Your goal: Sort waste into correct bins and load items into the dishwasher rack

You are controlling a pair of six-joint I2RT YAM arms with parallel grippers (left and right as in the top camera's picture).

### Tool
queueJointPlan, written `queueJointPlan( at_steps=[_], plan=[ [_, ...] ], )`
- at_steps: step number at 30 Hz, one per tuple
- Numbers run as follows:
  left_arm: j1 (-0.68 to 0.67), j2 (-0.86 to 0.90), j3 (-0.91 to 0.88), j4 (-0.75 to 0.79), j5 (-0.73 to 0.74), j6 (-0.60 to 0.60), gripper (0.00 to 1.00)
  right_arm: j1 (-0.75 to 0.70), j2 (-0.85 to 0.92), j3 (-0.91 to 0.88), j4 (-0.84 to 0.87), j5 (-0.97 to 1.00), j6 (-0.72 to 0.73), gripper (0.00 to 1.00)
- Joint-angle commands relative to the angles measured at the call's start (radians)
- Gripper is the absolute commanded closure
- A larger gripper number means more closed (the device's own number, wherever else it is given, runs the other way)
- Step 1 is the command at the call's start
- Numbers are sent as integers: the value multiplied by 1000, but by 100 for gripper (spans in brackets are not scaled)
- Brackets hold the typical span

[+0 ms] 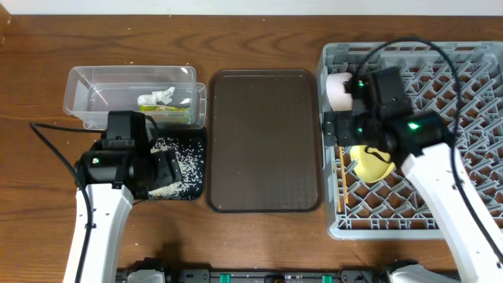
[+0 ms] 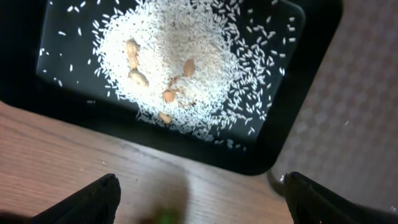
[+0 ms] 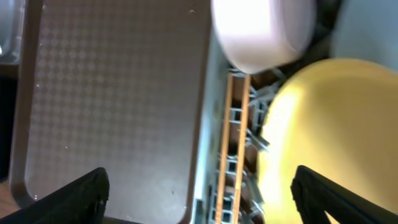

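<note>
**Right arm, nearest first.** We are looking past the right tool (image 3: 200,177), which is hanging released. Its fingers (image 3: 81,199) are standing wide apart, gripping and touching nothing. Directly beneath the gap, a little toward the plate-side finger, the two chopsticks (image 3: 231,143) are lying side by side in the dishwasher rack (image 1: 464,94), against its near wall. Their long axis is running straight away from the tool, at right angles to its closing line. We are judging that a plain descent would bring the fingers across them. The yellow plate (image 3: 336,124) is leaning just outside that same finger. The white cup (image 3: 261,31) is lying farther ahead, past the chopsticks' far ends. The brown serving tray (image 3: 112,93) is stretching away beneath the opposite finger, outside the rack.

**Left arm, nearest first.** The left tool (image 2: 202,183) is likewise hanging spread and empty over bare worktop (image 2: 74,149). Just ahead of it the black tray (image 2: 292,112) is holding the heaped rice (image 2: 180,56), with a few brown bits (image 2: 134,53) among the grains. Beyond the tray, in the overhead view, the clear tub (image 1: 78,98) is holding the wrapper (image 1: 169,110) and tissue (image 1: 157,97).

We are finding a light blue bowl in the rack, beside the white cup. For anything in the rack the right arm is nearer; for the bins, the left.
</note>
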Motion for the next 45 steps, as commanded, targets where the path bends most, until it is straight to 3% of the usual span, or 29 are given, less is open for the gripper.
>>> queueJointPlan(
  at_steps=[1,10,11,15,29,45],
  plan=[
    [-2,-94,-12,-6,29,41,13,-9,-88,-11,-19,35,27,4],
    [-2,-525,-138,105,43,76,12,-9,-468,-264,120,104,50,1],
    [-2,-568,-153,117,43,70,6,-10,-521,-301,132,126,50,1],
    [-2,-671,-161,124,43,63,6,-10,-664,-399,124,187,50,1],
    [-2,-699,-161,121,43,63,5,-10,-743,-430,-210,187,50,1],
    [-2,-699,-161,121,43,62,5,-10,-750,-430,-253,164,50,1]
  ],
)
